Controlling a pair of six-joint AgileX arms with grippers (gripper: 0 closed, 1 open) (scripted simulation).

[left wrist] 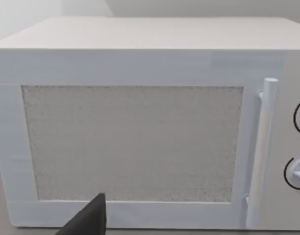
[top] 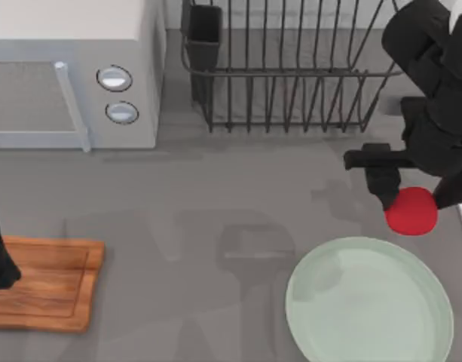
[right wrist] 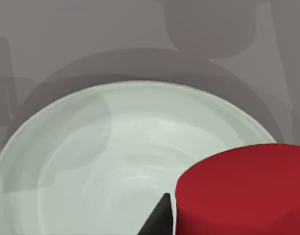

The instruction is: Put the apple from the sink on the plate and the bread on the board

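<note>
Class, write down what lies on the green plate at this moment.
Nothing lies on the plate where it is visible. The apple, gripped by the right gripper, hangs near its rim. In the right wrist view, the apple covers one part.

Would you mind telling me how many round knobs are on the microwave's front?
2: the upper knob and the lower knob, stacked on the microwave panel right of its door handle, at the table's back left.

Bright red apple (top: 411,212), pale green plate (top: 313,302), brown wooden board (top: 57,283), white speckled-door microwave (top: 72,23).
</note>
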